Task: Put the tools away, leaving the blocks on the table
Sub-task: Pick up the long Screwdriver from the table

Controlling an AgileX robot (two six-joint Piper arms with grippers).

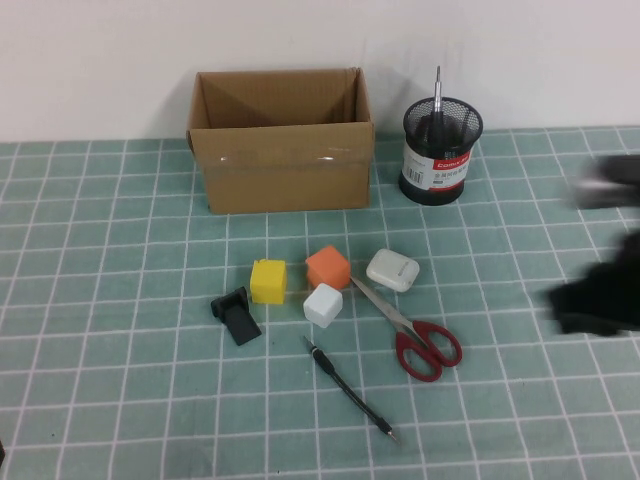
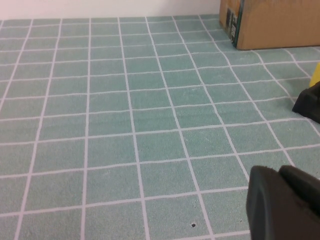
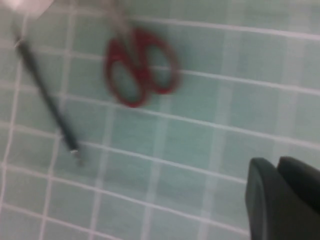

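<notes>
The red-handled scissors point(image 1: 421, 336) and the thin black pen-like tool point(image 1: 350, 388) lie on the teal tiled table point(image 1: 120, 380). The black-handled screwdriver point(image 1: 437, 110) stands in a black mesh cup point(image 1: 441, 150). The yellow cube point(image 1: 268, 281), orange cube point(image 1: 328, 268) and white cube point(image 1: 323, 304) sit together mid-table. My right gripper point(image 1: 595, 295), a blur at the right edge, is shut and empty; its wrist view point(image 3: 282, 200) shows the scissors point(image 3: 140, 67) and pen tool point(image 3: 50, 100) ahead. My left gripper point(image 2: 282, 200) is shut, empty, low over bare tiles, and out of the high view.
An open cardboard box point(image 1: 281, 140) stands at the back centre; its corner shows in the left wrist view point(image 2: 270, 22). A white earbud case point(image 1: 392, 270) lies beside the orange cube. A small black clip-like piece point(image 1: 236, 315) lies left of the yellow cube.
</notes>
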